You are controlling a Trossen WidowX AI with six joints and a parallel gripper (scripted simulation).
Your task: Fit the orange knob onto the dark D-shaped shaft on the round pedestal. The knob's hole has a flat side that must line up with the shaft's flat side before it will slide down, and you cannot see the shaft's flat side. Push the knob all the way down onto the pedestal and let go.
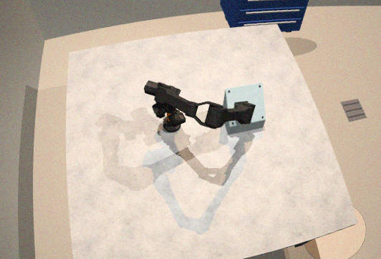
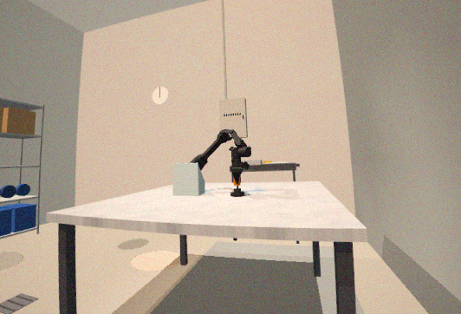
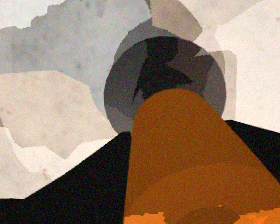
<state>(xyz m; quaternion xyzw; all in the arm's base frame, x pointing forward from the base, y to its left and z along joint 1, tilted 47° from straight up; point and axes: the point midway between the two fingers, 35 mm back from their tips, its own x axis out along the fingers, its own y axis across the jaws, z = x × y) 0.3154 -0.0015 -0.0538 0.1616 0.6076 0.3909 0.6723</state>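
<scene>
The orange knob (image 2: 235,184) (image 3: 180,145) is upright between the fingers of my gripper (image 2: 236,178) (image 3: 176,136), which is shut on it. The dark round pedestal (image 1: 171,129) (image 2: 236,193) (image 3: 116,95) stands on the table below the knob. In the exterior view the knob is in line above the pedestal's middle, with a small gap between them where the dark shaft (image 2: 236,188) shows. In the wrist view the knob's end overlaps the pedestal's near part and hides the shaft. The flat sides are hidden, and whether the shaft's tip is inside the hole cannot be told.
A pale blue box (image 1: 247,97) (image 2: 187,179) stands on the table (image 1: 118,72) (image 2: 208,215) beside the pedestal, under the arm's base. The arm reaches from the box over to the pedestal. Its shadows fall across the tabletop and the pedestal.
</scene>
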